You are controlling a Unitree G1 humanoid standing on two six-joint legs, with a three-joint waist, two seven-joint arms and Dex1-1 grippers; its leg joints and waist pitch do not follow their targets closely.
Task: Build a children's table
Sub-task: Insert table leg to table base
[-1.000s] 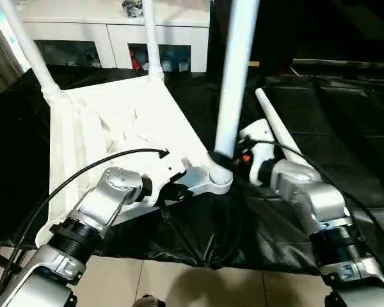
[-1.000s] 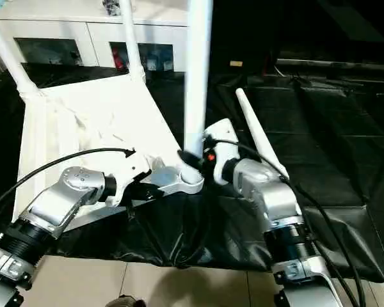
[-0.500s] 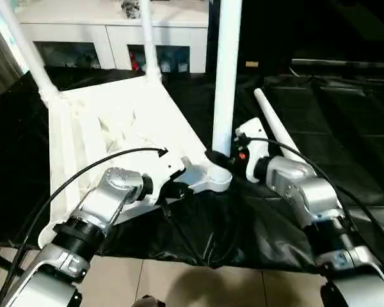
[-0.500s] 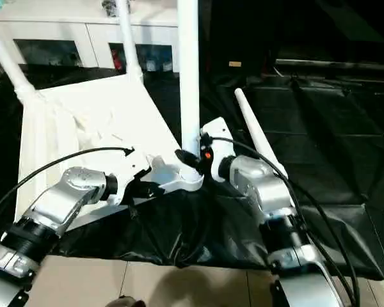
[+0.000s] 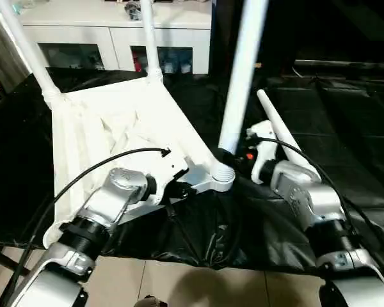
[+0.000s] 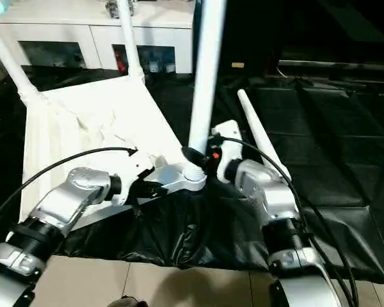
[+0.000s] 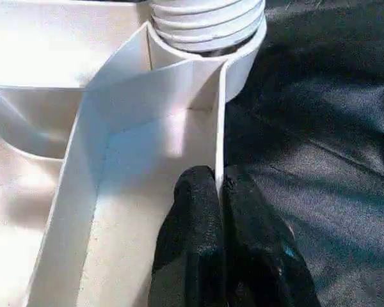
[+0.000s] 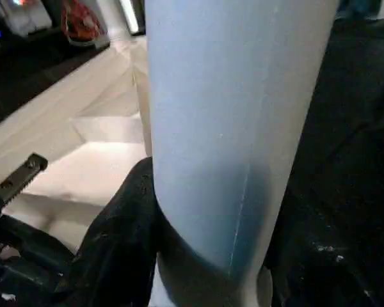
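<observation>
Tabletop (image 5: 109, 121) lies ribbed side up on the black-covered table (image 5: 345, 128), left-centre of frame. Right pincer (image 5: 233, 160) is clamped around the base of the third leg (image 5: 243, 77). The leg's long axis runs nearly vertical, leaning slightly right, its threaded end sitting in the near-right corner socket (image 5: 221, 178). Left pincer (image 7: 219, 192) is pinched shut on the tabletop's thin rim wall just beside that socket, bracing it. The leg looks to need straightening and more seating. Two legs (image 5: 150, 38) already stand at the far corners. Fourth leg (image 5: 278, 131) lies loose on the table behind the right forearm; nothing blocks the socket.
</observation>
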